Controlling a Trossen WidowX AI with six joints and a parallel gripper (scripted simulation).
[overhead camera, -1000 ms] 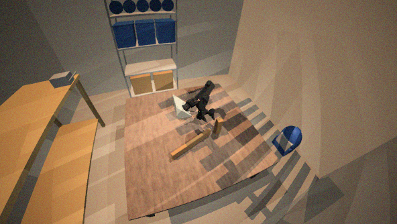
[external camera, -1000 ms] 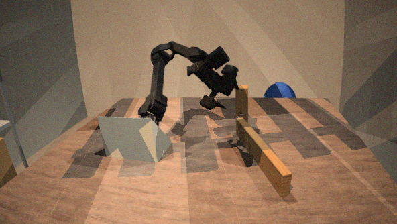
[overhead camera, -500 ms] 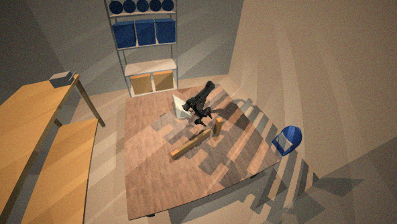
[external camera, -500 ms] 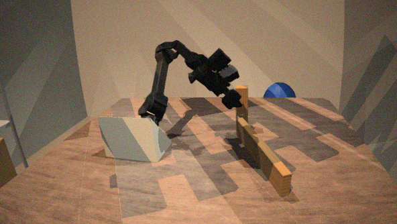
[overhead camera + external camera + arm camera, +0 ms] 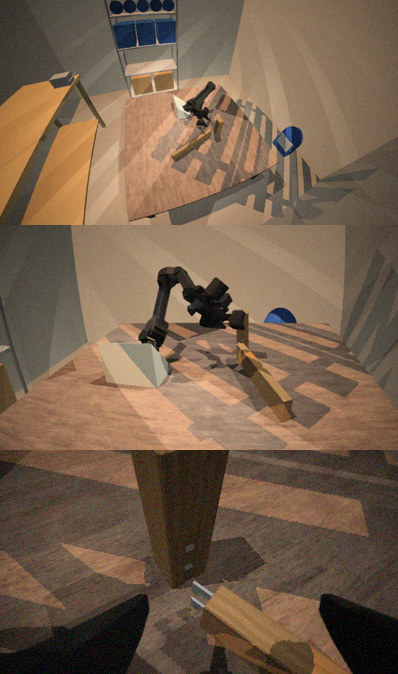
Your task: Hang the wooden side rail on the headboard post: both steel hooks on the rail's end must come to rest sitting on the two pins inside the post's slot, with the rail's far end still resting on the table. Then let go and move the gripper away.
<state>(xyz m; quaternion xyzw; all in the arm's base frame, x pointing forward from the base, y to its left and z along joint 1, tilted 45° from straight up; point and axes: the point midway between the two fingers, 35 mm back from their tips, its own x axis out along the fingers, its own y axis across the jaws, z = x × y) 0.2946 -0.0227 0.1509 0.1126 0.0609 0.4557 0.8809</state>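
The wooden side rail [image 5: 189, 147] [image 5: 267, 379] [image 5: 250, 617] stands on its narrow edge, its far end on the table. In the wrist view two steel hooks [image 5: 202, 589] stick out of its near end, visibly apart from the post. The headboard post [image 5: 218, 126] [image 5: 243, 335] [image 5: 185, 505] stands upright just beyond the hooks. Two small pale pins [image 5: 189, 548] show low on its face, one above the other. My gripper [image 5: 226, 323] [image 5: 231, 601] is open and empty, above the rail's hook end and beside the post. Its fingers stand wide on either side of that end in the wrist view.
A pale wedge-shaped block [image 5: 180, 110] [image 5: 129, 364] stands on the table [image 5: 148, 182] [image 5: 84, 417] near the arm's base. A shelf rack with blue and orange boxes, a wooden bench and a blue bin [image 5: 289, 139] [image 5: 280, 316] are beyond the table. Striped shadows cross the scene.
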